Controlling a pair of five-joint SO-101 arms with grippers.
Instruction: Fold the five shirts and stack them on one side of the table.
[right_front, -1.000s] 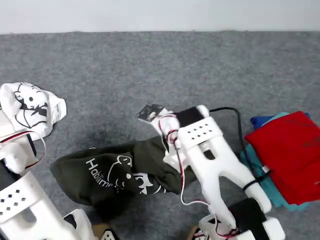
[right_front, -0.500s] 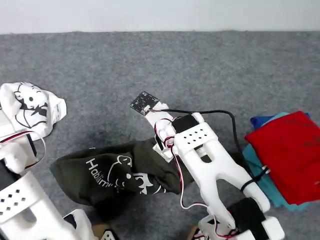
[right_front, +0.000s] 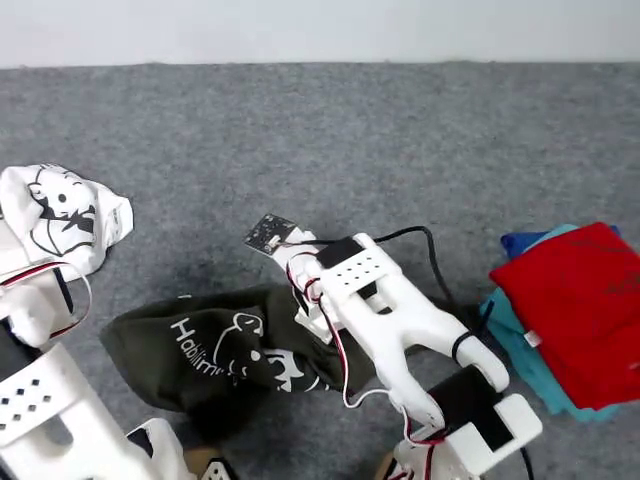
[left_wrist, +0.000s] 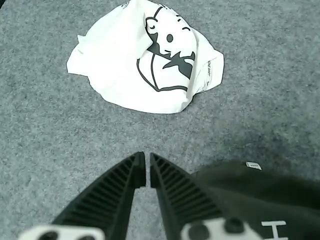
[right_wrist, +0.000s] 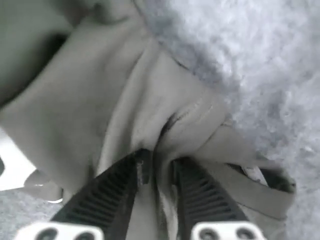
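Observation:
A dark olive shirt (right_front: 215, 350) with white print lies crumpled at the front centre of the grey table. My right gripper (right_wrist: 157, 162) is closing on a fold of the olive shirt (right_wrist: 120, 100); in the high view the right gripper (right_front: 312, 312) sits at the shirt's right end under the white arm. A white shirt (right_front: 60, 215) with a black drawing lies bunched at the far left. My left gripper (left_wrist: 146, 160) is shut and holds nothing, hovering over bare carpet between the white shirt (left_wrist: 150, 60) and the olive shirt (left_wrist: 260, 192).
A stack of folded shirts, with the red shirt (right_front: 580, 300) on top of a teal shirt (right_front: 520, 360) and a blue one, sits at the right edge. The left arm (right_front: 40, 400) fills the front left corner. Bare grey carpet (right_front: 350, 140) stretches across the back.
The right arm has swung left over the olive shirt. The left arm, the white shirt and the stack have not moved.

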